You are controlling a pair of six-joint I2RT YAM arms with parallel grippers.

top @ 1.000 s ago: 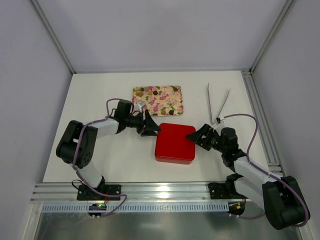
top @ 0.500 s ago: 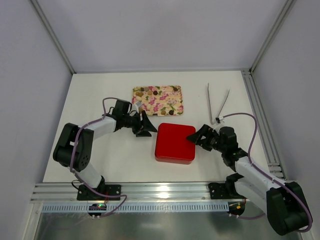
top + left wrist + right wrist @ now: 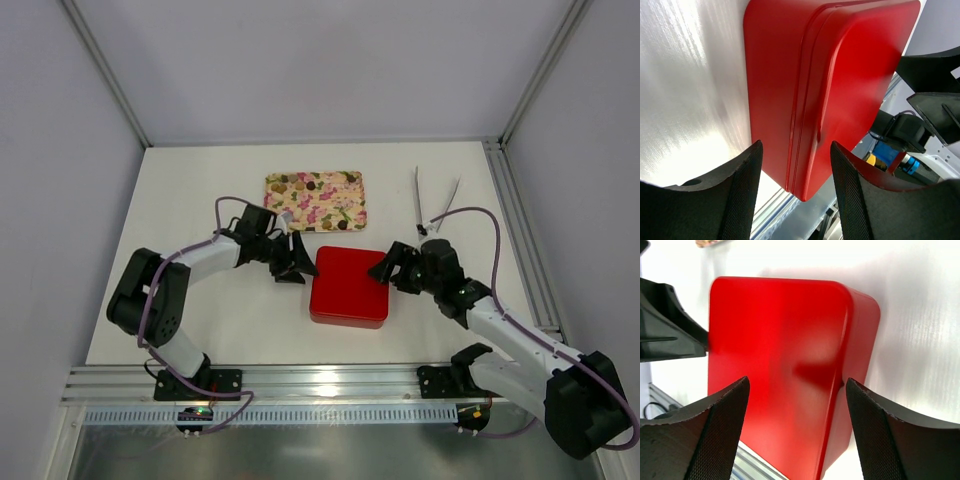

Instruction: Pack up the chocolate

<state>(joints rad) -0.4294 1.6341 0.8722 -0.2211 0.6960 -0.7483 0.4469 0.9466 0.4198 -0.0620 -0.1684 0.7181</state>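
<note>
Flanking the lidded red box (image 3: 348, 286), left tool (image 3: 298, 258) and right tool (image 3: 385, 268) gape; chocolate (image 3: 300, 184) on tray (image 3: 345, 212) beyond.

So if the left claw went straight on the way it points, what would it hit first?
The red box, most likely: the left gripper, jaws open, points straight at its left side, close ahead.

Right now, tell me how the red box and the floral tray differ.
The red box is plain red; the floral tray is patterned pink and green. The red box is lidded, contents hidden; the floral tray lies open, chocolate along its far edge. The red box sits between the left gripper and right gripper; the floral tray lies farther back. Both are rounded rectangles flat on the table.
</note>
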